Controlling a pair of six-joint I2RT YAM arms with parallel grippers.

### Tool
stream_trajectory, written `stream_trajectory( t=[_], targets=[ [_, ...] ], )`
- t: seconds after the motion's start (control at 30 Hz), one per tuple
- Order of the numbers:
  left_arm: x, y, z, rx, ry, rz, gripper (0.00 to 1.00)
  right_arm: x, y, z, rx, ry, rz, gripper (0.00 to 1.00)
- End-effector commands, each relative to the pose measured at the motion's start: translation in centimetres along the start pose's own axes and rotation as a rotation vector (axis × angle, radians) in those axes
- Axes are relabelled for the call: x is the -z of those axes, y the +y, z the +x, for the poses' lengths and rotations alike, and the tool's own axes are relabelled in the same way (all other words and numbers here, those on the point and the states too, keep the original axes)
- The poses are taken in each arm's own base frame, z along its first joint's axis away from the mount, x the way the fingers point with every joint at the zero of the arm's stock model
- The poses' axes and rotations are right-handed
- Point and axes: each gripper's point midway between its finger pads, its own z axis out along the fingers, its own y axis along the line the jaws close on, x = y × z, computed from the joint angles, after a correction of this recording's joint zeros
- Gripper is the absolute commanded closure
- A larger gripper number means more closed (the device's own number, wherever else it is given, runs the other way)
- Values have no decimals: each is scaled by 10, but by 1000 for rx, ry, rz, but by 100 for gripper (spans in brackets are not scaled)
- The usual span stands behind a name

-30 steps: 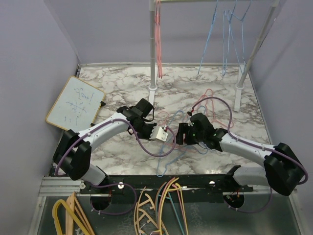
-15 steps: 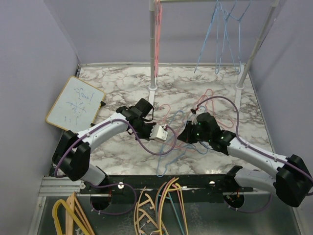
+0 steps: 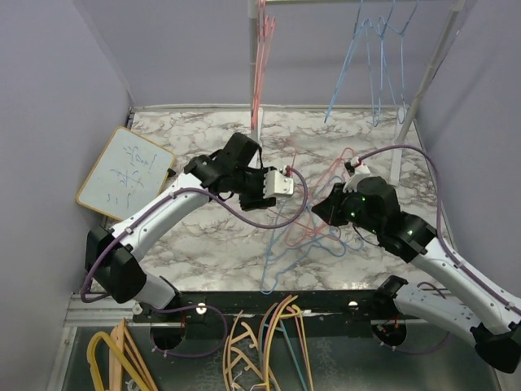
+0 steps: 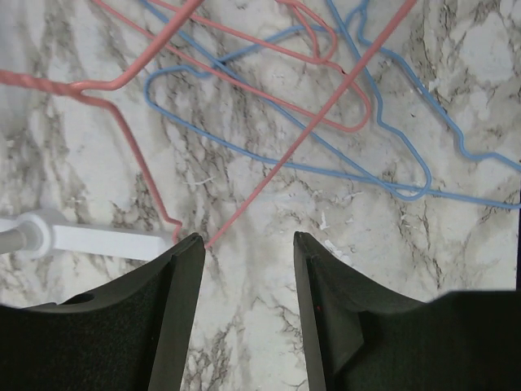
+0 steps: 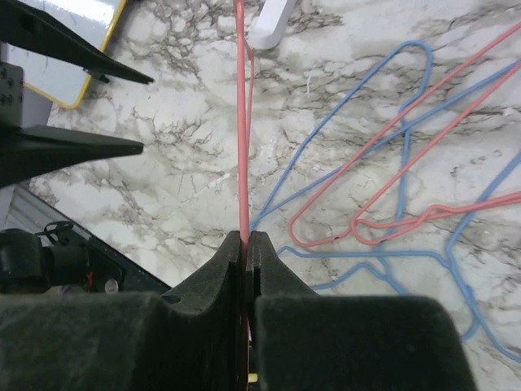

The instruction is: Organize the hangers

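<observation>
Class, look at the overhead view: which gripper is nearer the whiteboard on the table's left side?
Left. The left gripper is right of the whiteboard, mid-table; the right gripper lies farther right.

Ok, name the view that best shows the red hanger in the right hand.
Right wrist: the red hanger runs into the shut right hand. Top view buries it in tangle; left wrist shows red wires, unidentifiable.
</observation>
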Motion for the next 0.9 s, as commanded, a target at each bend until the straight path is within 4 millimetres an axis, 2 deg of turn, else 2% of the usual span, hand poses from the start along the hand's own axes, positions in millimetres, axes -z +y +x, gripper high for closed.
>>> stream_trajectory(
  t=[0.0, 0.2, 0.4, 0.5, 0.57, 0.6, 0.63, 0.67, 0.7, 0.73, 0.77, 0.8, 0.87],
  targets=[
    [42, 15, -38, 59, -70, -83, 49, 33, -8, -20, 60, -44, 79, 99],
    [103, 30, -87, 101, -241, -93, 50, 60, 3, -45, 93, -84, 76, 99],
    [154, 29, -121, 74, -356, -66, 48, 83, 14, -71, 127, -146, 69, 99],
    [190, 44, -135, 91, -427, -136, 47, 95, 18, -92, 152, -205, 82, 99],
    [216, 60, -139, 115, -456, -225, 37, 101, 21, -110, 178, -249, 104, 99],
    [225, 69, -138, 132, -466, -270, 13, 104, 23, -121, 193, -269, 117, 99],
    [234, 81, -136, 164, -473, -324, 2, 105, 25, -132, 211, -286, 136, 99],
    [238, 95, -129, 222, -474, -389, 1, 108, 27, -145, 225, -307, 156, 99],
    [245, 120, -111, 311, -446, -520, 1, 111, 29, -158, 237, -329, 181, 99],
    [243, 141, -87, 431, -412, -626, 1, 119, 34, -177, 244, -369, 201, 99],
    [246, 157, -69, 516, -394, -733, 1, 121, 36, -191, 253, -391, 226, 99],
    [252, 169, -49, 600, -372, -840, 1, 121, 39, -204, 269, -411, 244, 99],
    [258, 177, -19, 720, -345, -958, 1, 122, 47, -230, 294, -457, 267, 99]
  ],
)
